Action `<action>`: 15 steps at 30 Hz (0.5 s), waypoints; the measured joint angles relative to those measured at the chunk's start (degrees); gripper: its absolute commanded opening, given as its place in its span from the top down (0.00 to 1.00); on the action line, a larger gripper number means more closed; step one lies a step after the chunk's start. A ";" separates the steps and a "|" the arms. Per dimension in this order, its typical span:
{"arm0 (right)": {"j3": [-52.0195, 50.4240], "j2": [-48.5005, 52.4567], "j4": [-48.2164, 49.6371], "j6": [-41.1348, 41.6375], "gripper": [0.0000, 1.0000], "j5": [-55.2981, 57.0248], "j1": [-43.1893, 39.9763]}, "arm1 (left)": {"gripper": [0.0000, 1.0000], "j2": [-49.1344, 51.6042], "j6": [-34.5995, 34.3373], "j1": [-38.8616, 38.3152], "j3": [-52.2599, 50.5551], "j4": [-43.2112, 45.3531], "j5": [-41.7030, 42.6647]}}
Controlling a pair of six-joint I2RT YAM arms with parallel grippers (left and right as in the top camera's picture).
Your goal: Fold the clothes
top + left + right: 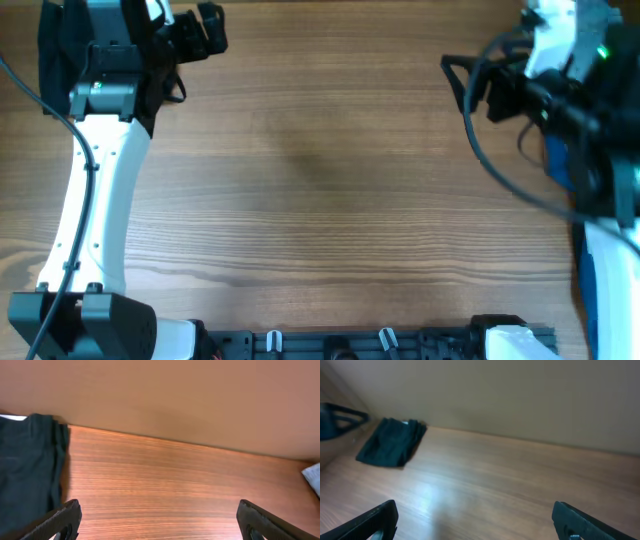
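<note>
My left tool and right tool both hang wide open, holding nothing, above the table. The black shorts lie at its far left corner, seemingly folded, though the view is blurry. A careless low reach could snag and unfold them.

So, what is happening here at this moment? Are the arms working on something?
Neither arm is handling anything right now. The left gripper and the right gripper are both open and empty above the wooden table. The black shorts lie in a compact, folded-looking bundle at the far left corner of the table, on the left arm's side, and neither gripper holds them. A blue garment shows partly under the right arm. The folding looks done, as far as these views tell.
</note>
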 measured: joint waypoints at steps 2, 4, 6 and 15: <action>0.00 -3.54 -1.95 0.00 0.00 0.68 0.00 | 0.00 0.00 -0.09 -0.61 -0.02 -0.11 0.00; 0.00 -6.58 -4.85 -0.15 0.00 1.57 0.00 | 0.00 0.00 -0.13 -0.85 0.00 -1.27 -0.02; 0.00 -8.76 -9.09 -0.20 0.01 2.23 0.00 | 0.00 0.00 -0.13 -0.90 -0.02 -3.04 0.00; 0.00 -7.74 -18.23 -0.22 0.01 2.58 0.00 | 0.00 0.00 -0.15 -0.90 -0.02 -3.91 0.00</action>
